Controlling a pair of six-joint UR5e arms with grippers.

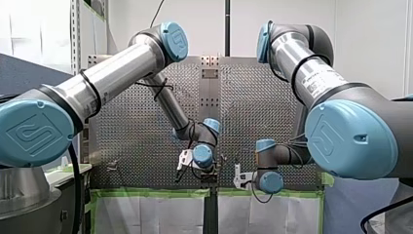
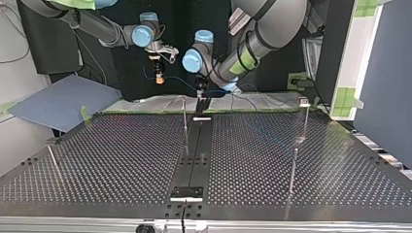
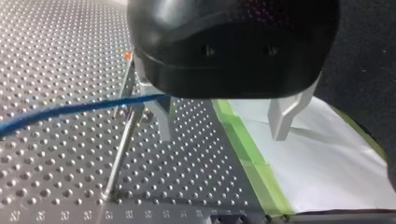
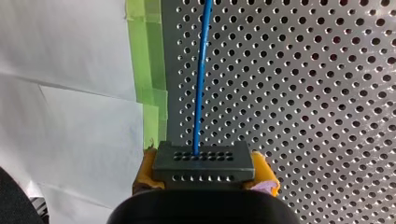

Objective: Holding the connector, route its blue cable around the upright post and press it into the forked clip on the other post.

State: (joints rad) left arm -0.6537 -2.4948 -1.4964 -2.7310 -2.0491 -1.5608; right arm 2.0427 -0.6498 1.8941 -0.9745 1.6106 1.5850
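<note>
In the right wrist view my right gripper is shut on a dark grey connector, held between yellow pads. The blue cable leaves the connector and runs ahead over the perforated table. In the top view this gripper hangs above the table's far edge. My left gripper is open, with nothing between its pale fingers. Beside it the blue cable crosses a thin upright post near its upper end. Whether the cable sits in a clip there I cannot tell.
In the top view, thin posts stand on the table: one near the middle, two at the right, one at the left. Green tape and white paper border the table's edge by both grippers.
</note>
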